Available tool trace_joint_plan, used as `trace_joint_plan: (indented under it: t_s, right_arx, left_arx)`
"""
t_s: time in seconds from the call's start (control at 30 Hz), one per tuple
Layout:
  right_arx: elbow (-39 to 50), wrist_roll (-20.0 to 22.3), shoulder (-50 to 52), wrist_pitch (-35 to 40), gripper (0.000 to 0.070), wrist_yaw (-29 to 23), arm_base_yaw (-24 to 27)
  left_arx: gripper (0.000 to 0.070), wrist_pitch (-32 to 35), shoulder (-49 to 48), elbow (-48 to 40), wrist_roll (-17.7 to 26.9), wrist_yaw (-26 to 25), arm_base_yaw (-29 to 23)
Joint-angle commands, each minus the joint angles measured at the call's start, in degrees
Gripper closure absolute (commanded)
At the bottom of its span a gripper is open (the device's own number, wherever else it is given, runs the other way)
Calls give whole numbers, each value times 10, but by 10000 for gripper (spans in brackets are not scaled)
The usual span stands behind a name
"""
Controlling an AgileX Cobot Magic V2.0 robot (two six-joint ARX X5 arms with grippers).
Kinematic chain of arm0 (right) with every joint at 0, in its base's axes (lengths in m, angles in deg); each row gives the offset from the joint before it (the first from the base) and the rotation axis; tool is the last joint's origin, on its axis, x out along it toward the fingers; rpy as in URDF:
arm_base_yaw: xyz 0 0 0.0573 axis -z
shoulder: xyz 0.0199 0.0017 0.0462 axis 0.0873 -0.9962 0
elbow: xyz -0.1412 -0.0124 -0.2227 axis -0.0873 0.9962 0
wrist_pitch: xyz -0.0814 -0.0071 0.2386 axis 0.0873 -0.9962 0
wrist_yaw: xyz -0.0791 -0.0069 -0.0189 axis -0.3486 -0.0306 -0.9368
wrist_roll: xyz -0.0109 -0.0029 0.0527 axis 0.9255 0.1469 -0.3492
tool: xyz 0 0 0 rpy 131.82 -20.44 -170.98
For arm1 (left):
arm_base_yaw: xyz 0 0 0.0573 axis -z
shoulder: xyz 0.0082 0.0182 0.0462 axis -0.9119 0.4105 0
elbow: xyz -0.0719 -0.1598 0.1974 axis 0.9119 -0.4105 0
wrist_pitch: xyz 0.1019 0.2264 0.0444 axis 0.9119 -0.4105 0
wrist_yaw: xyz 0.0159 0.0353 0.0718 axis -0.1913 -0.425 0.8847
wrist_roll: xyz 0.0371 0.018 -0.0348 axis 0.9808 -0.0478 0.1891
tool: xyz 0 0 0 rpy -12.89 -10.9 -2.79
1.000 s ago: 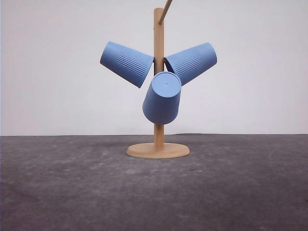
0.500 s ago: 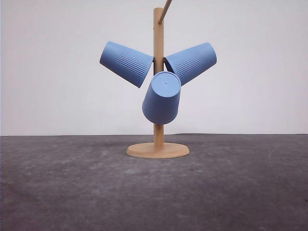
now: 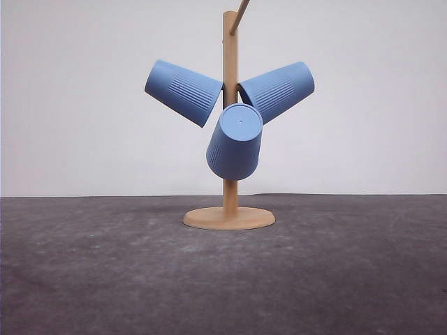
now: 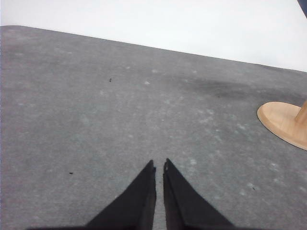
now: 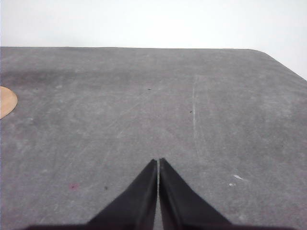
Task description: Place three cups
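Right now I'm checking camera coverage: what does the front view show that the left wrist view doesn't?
Front view alone: three blue cups hung on the wooden rack's post. Left wrist view alone: the left end effector, its fingers nearly shut and empty, over the gray tabletop. Both: the rack's round wooden base, and that tabletop.

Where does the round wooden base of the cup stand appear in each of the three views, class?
Front view: wooden base, centre, on the grey table under the three cups.
Left wrist view: base at the right edge, ahead of the left pincer.
Right wrist view: a sliver at the left edge.
Shared landmark: the table's far edge against the white wall.
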Motion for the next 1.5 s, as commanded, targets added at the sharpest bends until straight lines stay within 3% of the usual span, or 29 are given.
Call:
trace_joint_plan:
  t_s: [0.0, 1.47]
  right_arx:
    - [2, 4, 0, 6, 700, 0, 0]
    - [2, 4, 0, 6, 700, 0, 0]
  left_arx:
    - [697, -5, -1, -7, -1, -1, 0]
    - [697, -5, -1, -6, -1, -1, 0]
